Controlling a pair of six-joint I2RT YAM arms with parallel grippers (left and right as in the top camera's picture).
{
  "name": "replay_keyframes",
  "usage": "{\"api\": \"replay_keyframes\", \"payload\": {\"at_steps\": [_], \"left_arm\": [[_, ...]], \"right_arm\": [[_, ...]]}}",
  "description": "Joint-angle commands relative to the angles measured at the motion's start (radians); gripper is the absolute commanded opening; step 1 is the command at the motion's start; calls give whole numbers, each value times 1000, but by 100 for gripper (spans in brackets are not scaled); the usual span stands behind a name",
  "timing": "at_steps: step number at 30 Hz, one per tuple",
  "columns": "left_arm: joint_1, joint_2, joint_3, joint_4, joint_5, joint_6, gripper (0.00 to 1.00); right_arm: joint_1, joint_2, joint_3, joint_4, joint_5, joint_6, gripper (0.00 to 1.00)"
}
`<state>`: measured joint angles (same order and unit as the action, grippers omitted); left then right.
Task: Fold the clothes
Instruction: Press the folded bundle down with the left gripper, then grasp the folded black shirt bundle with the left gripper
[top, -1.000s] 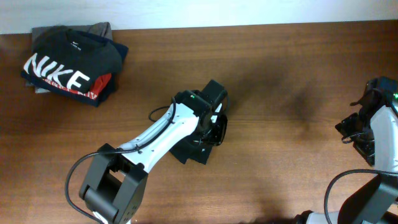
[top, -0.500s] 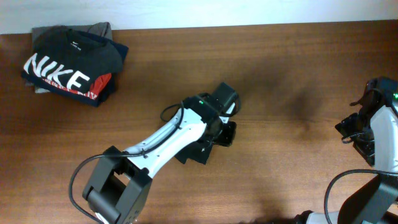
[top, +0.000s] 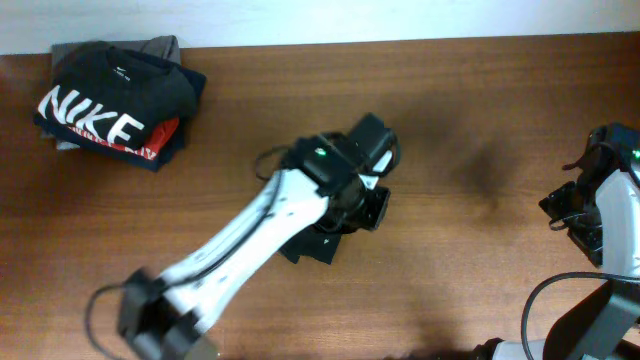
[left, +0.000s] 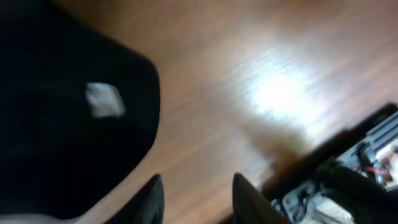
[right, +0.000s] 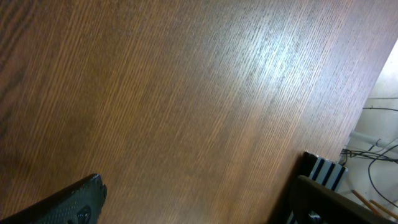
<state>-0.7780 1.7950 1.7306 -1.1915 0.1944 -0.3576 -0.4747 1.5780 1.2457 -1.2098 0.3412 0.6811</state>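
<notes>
Left fingers (left: 152, 202) stand parted with only bare wood showing between them; nothing is gripped. They are rising fast, well above the curved edge of the black top (left: 62, 118), whose small white neck tag (left: 104, 99) faces up. From overhead, the top (top: 310, 250) lies as a compact dark bundle near the middle of the worktop (top: 480, 120), mostly covered by the left arm (top: 270, 230) reaching across it. Judgement: the parted fingers set off the cloth suit a release more than a fresh approach to that edge. The bundle's small outline suggests folding is well along, though the arm hides its true shape. Right fingers (right: 68, 205) are spread wide over bare wood at the far right edge, well apart from the garment, apparently parked clear so as not to obstruct the left arm. A stack of folded garments, topped by a black NIKE T-shirt (top: 110, 100), sits at the rear left corner, well apart from the work area, presumably the place for finished items.
</notes>
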Motion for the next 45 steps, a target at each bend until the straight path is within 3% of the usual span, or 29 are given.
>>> {"api": "replay_keyframes", "payload": {"at_steps": [1, 4, 9, 16, 21, 30, 39, 45], "left_arm": [[27, -105, 83, -105, -274, -3, 41], [93, -116, 83, -200, -341, -32, 47], [209, -112, -18, -239, -310, -36, 48], [256, -112, -320, -32, -180, -35, 48], [256, -112, -417, 49, -172, -38, 48], [256, -112, -423, 173, -171, -38, 49], [254, -109, -423, 202, -170, -39, 49], [254, -108, -447, 262, -37, -39, 49]], "right_arm": [[-3, -18, 16, -1, 6, 16, 99], [-3, -18, 16, 0, 6, 16, 99], [-3, -18, 16, -1, 6, 16, 99], [-3, -18, 16, -1, 6, 16, 99], [-3, -18, 16, -1, 6, 16, 99], [-3, -18, 16, -1, 6, 16, 98], [-3, -18, 16, 0, 6, 16, 99], [-3, -18, 16, -1, 6, 16, 99]]}}
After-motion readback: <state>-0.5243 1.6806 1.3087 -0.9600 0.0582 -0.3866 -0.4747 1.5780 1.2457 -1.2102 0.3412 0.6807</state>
